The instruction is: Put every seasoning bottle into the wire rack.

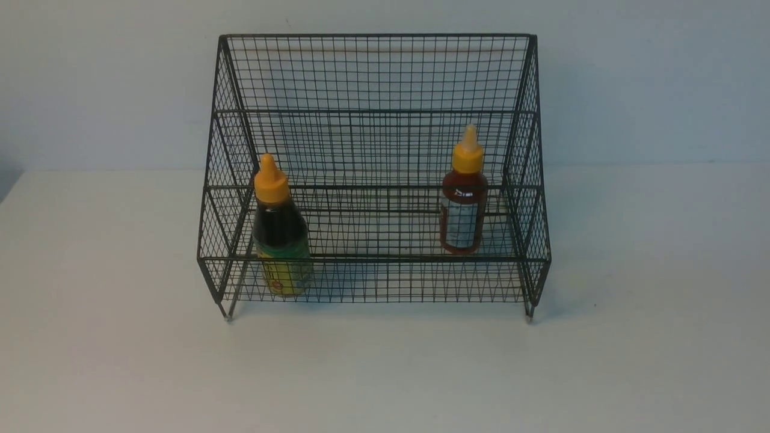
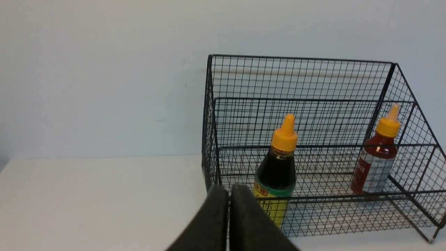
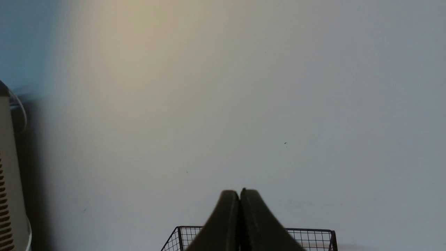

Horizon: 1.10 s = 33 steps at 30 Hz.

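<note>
The black wire rack [image 1: 373,72] stands mid-table against the wall, and both seasoning bottles stand upright inside it. The dark-sauce bottle [image 1: 280,237] with the green-yellow label is on the low front tier at the left. On the step behind, at the right, is the slimmer red-sauce bottle [image 1: 462,201]. Neither arm shows in the front view. My left gripper [image 2: 229,190] is shut and empty, pulled back from the rack [image 2: 303,80], with the dark bottle [image 2: 277,174] and red bottle [image 2: 378,157] beyond it. My right gripper [image 3: 239,193] is shut and empty, aimed at the wall above the rack's top edge [image 3: 313,232].
The white table [image 1: 385,373] stretches in front of and to both sides of the rack. A pale wall rises close behind it. A beige appliance with vent slots [image 3: 8,195] shows at the edge of the right wrist view.
</note>
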Available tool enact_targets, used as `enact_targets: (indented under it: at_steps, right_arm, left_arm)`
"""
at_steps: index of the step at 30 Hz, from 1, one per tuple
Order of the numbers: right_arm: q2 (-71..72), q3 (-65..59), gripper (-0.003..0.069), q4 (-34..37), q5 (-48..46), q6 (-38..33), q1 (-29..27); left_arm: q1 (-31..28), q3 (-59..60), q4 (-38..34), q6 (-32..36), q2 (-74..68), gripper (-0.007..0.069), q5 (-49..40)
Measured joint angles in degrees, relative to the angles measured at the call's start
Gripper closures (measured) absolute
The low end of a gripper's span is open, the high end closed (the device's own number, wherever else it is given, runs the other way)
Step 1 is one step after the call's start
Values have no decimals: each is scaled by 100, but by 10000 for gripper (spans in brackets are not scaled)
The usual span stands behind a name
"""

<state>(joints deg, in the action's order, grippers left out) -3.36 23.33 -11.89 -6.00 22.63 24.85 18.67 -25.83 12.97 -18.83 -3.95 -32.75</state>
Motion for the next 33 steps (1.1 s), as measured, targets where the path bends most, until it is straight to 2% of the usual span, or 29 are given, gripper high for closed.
enact_targets:
  at_steps: [4,6,12,17,22,33]
  right_arm:
    - [0,0,673,0,0,0,0]
    - [0,-4,673,0,1,0,0]
    - [0,-11,673,0,25,0,0]
    - [0,-11,673,0,32,0,0]
    - [0,-11,673,0,32,0,0]
    - [0,-11,673,0,32,0,0]
  left_arm:
    - [-365,500,-505,720,342,629,11]
    - [-810,1022,-942,1372,464,629,165]
    - [-1461,1971,-1443,2155,475,629,621]
    - [-1587,2661,-1610,2283,475,629,750]
    - [-1587,2734,-1621,2289,475,629,1131]
    - [-1587,2739,-1621,2289,475,629,1159]
